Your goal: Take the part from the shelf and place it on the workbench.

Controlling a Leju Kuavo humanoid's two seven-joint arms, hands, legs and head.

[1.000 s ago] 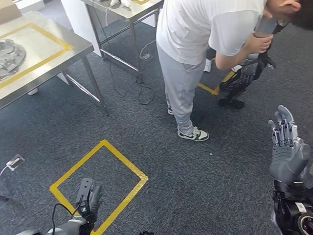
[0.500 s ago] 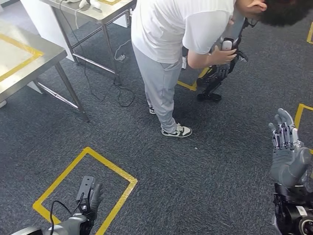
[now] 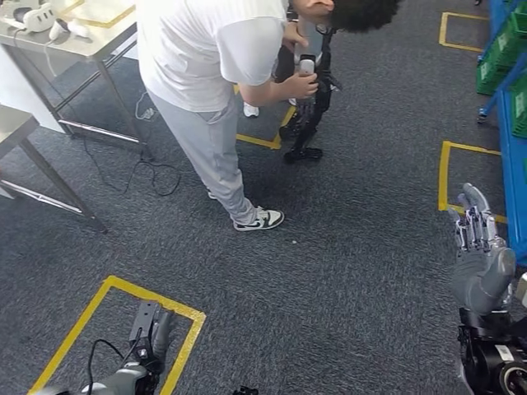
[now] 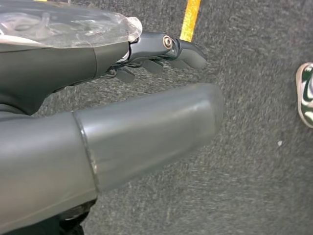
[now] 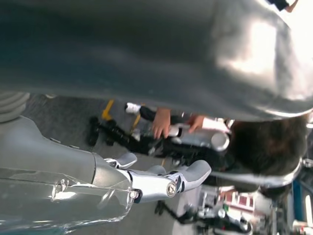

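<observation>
Both hands are empty: right hand raised, fingers close together, left hand hanging loosely open. Blue shelf stands at two o'clock; I cannot make out the part. Person bending at twelve o'clock risks collision if the robot swings wide.

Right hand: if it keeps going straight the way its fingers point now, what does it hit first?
Probably nothing close: the right hand points up-picture along bare carpet beside the blue shelf, which looks nearest, though depth is unclear.
</observation>
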